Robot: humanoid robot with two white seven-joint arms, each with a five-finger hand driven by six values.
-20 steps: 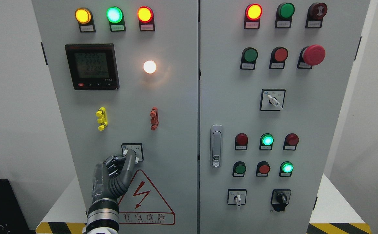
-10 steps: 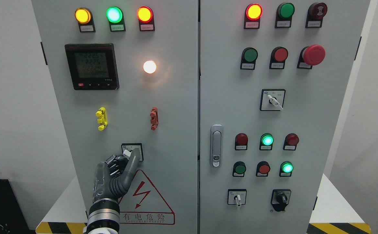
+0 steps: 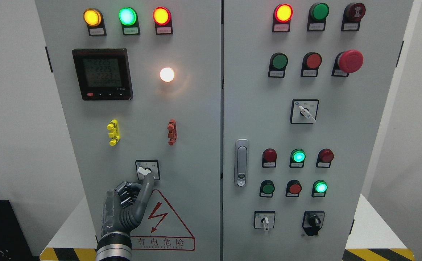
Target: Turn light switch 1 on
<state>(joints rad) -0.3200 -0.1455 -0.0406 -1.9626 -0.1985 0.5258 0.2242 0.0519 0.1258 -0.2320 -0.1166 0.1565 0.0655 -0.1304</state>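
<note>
A rotary switch (image 3: 147,170) with a white lever pointing up-left sits in a black-framed square low on the left cabinet door (image 3: 196,127). My left hand (image 3: 129,197) comes up from the bottom edge just below it. Its thumb is stretched out, the tip touching the switch's lower edge, while the other fingers are curled in and hold nothing. A round white lamp (image 3: 167,74) higher on the same door glows brightly. My right hand does not show.
The left door also carries a digital meter (image 3: 102,74), three lit indicator lamps at the top, yellow (image 3: 113,132) and red (image 3: 172,132) clips, and a red warning triangle (image 3: 160,221). The right door holds a handle (image 3: 241,162), push buttons, lamps and selector switches.
My left hand has slid down a little, so the thumb tip has come off the switch's face to its lower edge, uncovering the white lever. The lamp stays lit.
</note>
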